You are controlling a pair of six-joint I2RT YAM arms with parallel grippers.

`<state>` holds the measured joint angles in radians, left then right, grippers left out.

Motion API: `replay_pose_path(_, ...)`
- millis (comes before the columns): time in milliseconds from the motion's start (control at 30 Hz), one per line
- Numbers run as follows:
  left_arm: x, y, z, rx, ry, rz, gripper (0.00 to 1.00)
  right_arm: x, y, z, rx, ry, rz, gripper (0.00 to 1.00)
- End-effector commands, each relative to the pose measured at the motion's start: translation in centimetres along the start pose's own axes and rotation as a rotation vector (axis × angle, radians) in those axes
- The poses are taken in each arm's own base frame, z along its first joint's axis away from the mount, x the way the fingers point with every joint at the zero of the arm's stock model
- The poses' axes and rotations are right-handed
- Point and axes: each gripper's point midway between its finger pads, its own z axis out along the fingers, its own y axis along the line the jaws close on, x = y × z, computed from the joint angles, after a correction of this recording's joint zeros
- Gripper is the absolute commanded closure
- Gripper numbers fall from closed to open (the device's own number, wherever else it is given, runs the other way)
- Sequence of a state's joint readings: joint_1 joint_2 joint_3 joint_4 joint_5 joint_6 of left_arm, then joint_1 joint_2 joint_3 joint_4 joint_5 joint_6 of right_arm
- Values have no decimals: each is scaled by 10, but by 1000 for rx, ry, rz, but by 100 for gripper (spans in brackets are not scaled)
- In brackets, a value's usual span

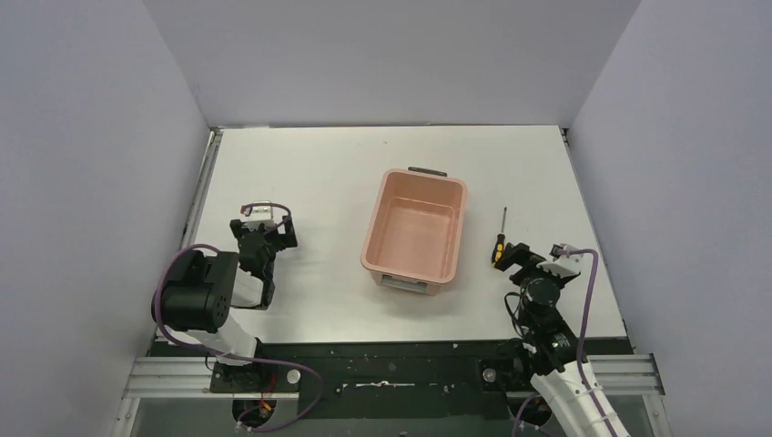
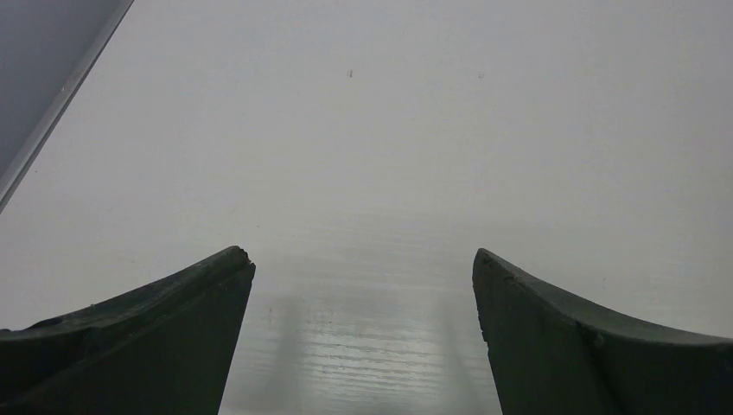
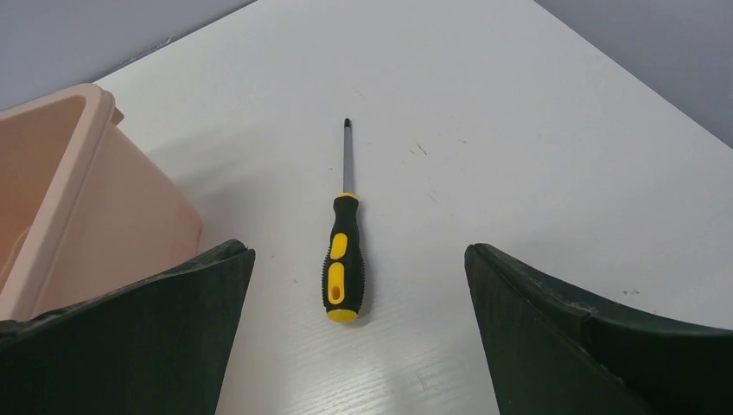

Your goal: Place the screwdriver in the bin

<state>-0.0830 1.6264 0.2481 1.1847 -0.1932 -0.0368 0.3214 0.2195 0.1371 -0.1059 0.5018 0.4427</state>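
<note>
The screwdriver point(image 1: 499, 242) lies flat on the white table just right of the bin, shaft pointing away from the arms. In the right wrist view its yellow and black handle point(image 3: 344, 266) lies between my open fingers, just beyond the tips. The salmon-pink bin point(image 1: 415, 230) stands empty at the table's middle; its wall shows at the left of the right wrist view point(image 3: 95, 207). My right gripper point(image 1: 529, 258) is open, low over the table, right behind the handle's end. My left gripper point(image 1: 265, 228) is open and empty over bare table, well left of the bin.
Grey walls enclose the table on three sides. The table's left rail point(image 2: 60, 95) shows in the left wrist view. The black front edge point(image 1: 391, 350) runs between the arm bases.
</note>
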Motion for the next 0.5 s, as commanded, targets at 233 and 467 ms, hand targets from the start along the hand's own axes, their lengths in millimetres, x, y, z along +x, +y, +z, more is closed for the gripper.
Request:
replay_pose_path(233, -14, 0, 2, 4, -46, -1, 3, -30, -6, 21, 199, 46, -83, 0)
replay_pose_path(467, -14, 0, 2, 5, -47, -1, 3, -9, 14, 84, 85, 422, -96, 0)
